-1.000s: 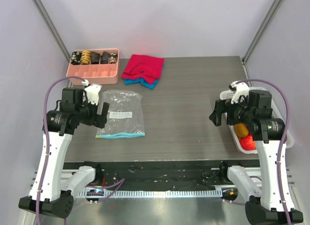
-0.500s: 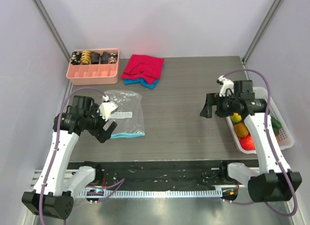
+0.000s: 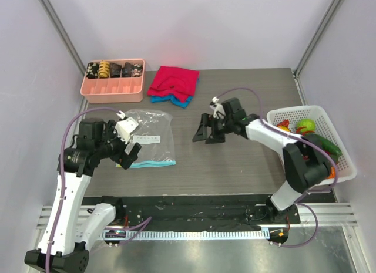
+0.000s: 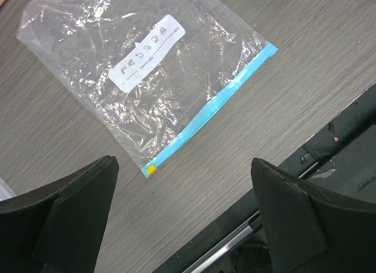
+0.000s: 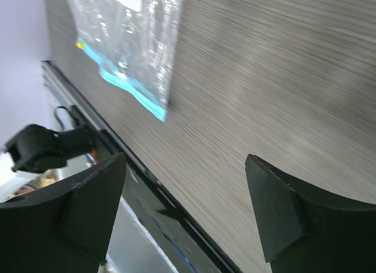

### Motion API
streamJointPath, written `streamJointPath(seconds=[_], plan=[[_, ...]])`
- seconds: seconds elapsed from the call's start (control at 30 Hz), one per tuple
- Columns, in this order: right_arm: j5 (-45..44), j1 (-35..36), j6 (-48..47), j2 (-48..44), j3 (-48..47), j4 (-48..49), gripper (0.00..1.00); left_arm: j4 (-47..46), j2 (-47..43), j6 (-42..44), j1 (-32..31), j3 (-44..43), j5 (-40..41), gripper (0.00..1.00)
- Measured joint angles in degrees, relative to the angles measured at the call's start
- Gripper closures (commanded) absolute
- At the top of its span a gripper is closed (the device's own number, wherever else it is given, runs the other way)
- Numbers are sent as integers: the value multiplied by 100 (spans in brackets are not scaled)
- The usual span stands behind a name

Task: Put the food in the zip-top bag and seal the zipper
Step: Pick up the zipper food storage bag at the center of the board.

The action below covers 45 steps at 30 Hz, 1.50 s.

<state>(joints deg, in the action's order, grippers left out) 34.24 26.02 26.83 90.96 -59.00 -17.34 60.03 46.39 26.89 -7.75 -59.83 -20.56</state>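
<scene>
Left wrist view: your left claw [image 4: 182,162] hangs spread and empty, the zip-top bag [image 4: 147,79] flat just ahead, its zipper [image 4: 211,108] the edge closest to the claw. Your right claw [image 3: 205,135], likewise spread and empty, has the food [image 3: 305,127] well behind it in the basket [image 3: 345,152]. Recommend pinching only the top zipper lip, so 1 layer lifts.

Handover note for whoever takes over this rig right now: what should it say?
Left gripper: open, empty, above the bag near its zipper.
Right gripper: open, empty, over mid-table, between bag and basket.
The bag lies flat on the table, nothing inside, zipper edge toward the arms.
Food: in the white basket at right.
Done: nothing yet.
Left: load the food, seal the zipper.
</scene>
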Motion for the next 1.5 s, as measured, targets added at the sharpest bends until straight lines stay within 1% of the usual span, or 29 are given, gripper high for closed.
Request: streamJointPath(seconds=[0.13, 0.27, 0.33, 0.47, 0.53, 0.67, 0.7, 0.73, 0.8, 0.83, 0.87, 0.9, 0.93, 1.0, 1.13, 1.27, 1.4, 1.5], plan=[[103, 614, 909, 734, 42, 1248, 16, -42, -39, -122, 0, -2, 46, 0], [146, 1034, 1631, 1397, 79, 2258, 16, -116, 4, -297, 0, -11, 92, 0], [136, 1141, 1853, 1622, 208, 2612, 16, -140, 52, -398, 0, -44, 87, 0], [168, 1182, 2201, 1790, 503, 3209, 21, -251, 162, -577, 2, -170, 22, 0], [201, 1211, 2343, 1923, 531, 3580, 24, -315, 214, -673, 2, -232, -28, 0], [404, 1401, 2686, 2363, 472, 4457, 26, -356, 273, -815, 2, -348, -74, 0], [446, 1456, 2763, 2461, 428, 4618, 29, -361, 273, -852, 2, -365, -83, 0], [479, 1517, 2848, 2575, 358, 4758, 40, -363, 273, -872, 2, -380, -94, 0], [492, 1580, 2962, 2771, 249, 4970, 55, -365, 271, -898, 2, -391, -114, 0], [505, 1600, 3014, 2859, 232, 5018, 76, -358, 273, -901, 2, -391, -118, 1], [540, 1613, 3062, 2907, 232, 5012, 84, -354, 273, -896, 2, -391, -122, 2], [544, 1609, 3056, 2909, 234, 4927, 93, -341, 273, -890, 2, -391, -133, 6], [577, 1582, 3080, 2898, 234, 4782, 99, -315, 273, -848, 2, -391, -146, 8], [619, 1471, 3047, 2811, 236, 4448, 99, -223, 273, -695, 4, -391, -179, 14], [688, 1121, 2931, 2111, 304, 3611, 99, -20, 271, -120, 0, -293, -286, 18], [881, 883, 2929, 1309, 264, 3432, 99, -28, 334, 337, -168, 61, -284, 23], [1143, 890, 2938, 1091, 199, 3327, 99, -422, 579, 413, -772, 413, -138, 27], [1311, 881, 2949, 1091, 199, 3104, 99, -870, 621, 400, -1283, 682, 28, 34]])
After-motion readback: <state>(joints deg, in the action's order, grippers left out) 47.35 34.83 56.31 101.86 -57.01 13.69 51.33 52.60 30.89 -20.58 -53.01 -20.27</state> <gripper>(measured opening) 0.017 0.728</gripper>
